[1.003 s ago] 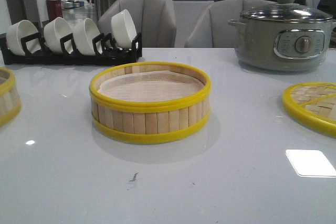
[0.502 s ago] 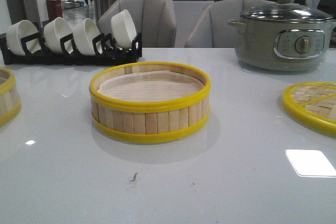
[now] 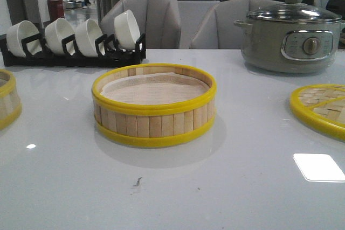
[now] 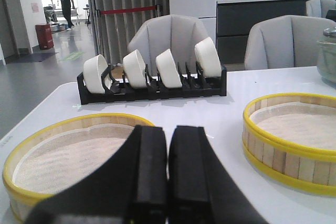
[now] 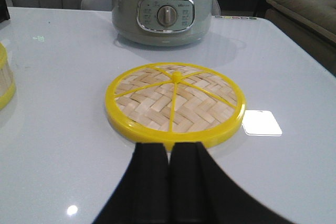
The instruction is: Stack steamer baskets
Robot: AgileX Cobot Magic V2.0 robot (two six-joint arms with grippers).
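Steamer baskets: one [image 3: 154, 105] mid-table, second [image 3: 8, 99] at left edge, well apart. Left gripper [image 4: 168, 145] pressed together, empty; right gripper [image 5: 169, 161] likewise, facing lid [image 5: 175, 104].

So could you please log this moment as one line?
stage: pre-grasp | left tool: shut, facing left basket | right tool: shut, facing lid | baskets: unstacked

Open table [image 3: 242, 187] all around centre steamer basket [image 3: 153, 106]. Far side blocked: bowl rack [image 3: 73, 52] left, pot [image 3: 294, 39] right (lid [image 3: 321, 109] at right edge).
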